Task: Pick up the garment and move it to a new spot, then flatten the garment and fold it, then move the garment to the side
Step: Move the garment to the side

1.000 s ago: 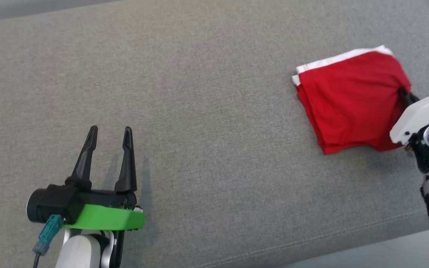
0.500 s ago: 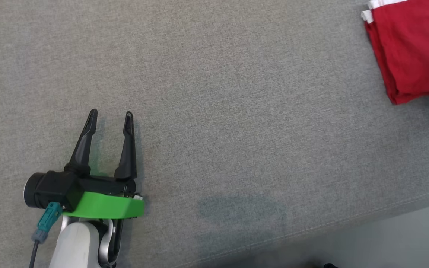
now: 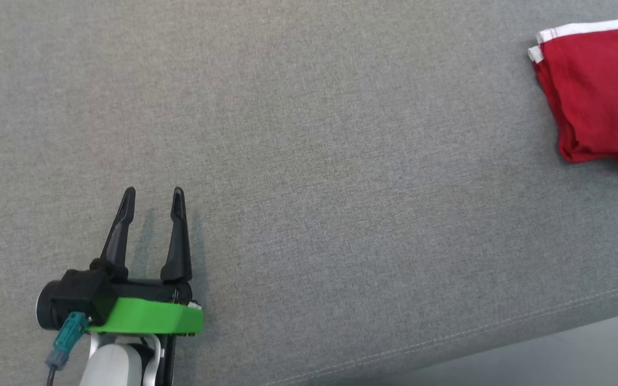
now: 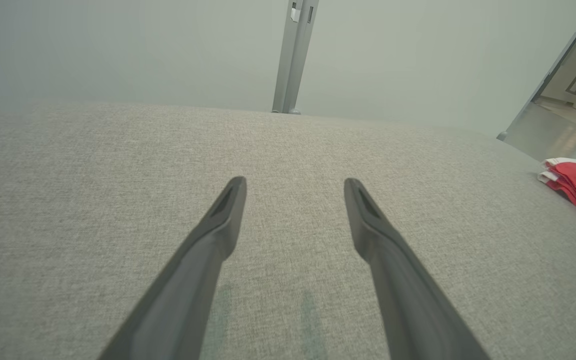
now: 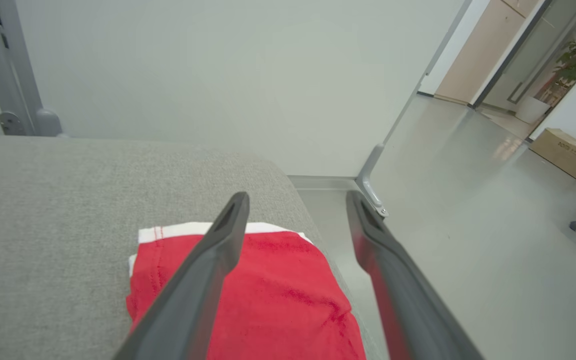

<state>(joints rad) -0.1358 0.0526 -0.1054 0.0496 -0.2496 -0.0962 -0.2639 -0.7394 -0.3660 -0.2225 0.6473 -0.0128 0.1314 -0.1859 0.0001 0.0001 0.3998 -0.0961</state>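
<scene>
The red garment (image 3: 593, 91) lies folded in a neat stack with its white trim showing along the far edge, on the grey upholstered surface (image 3: 309, 161). The surface's right-hand corner rounds off just beside the garment, and bare floor (image 5: 468, 225) begins right past it. Judging by that, the fold and the move aside look done, and the step in hand is letting go cleanly.

The right pincer (image 5: 296, 197) stands wide with nothing between its fingers. One finger hangs over the garment and the other over the floor beyond it. Whether the nearer finger brushes the cloth is hard to tell from the wrist view; it may be just clear.

To finish well, the right arm should probably rise straight up off the garment before it swings away, so that a fingertip cannot drag the top layer or nudge the stack off the corner. A sideways exit toward the floor looks riskier.

The left pincer (image 3: 153, 192) is also spread wide and empty, low over the grey surface, well apart from the garment.
</scene>
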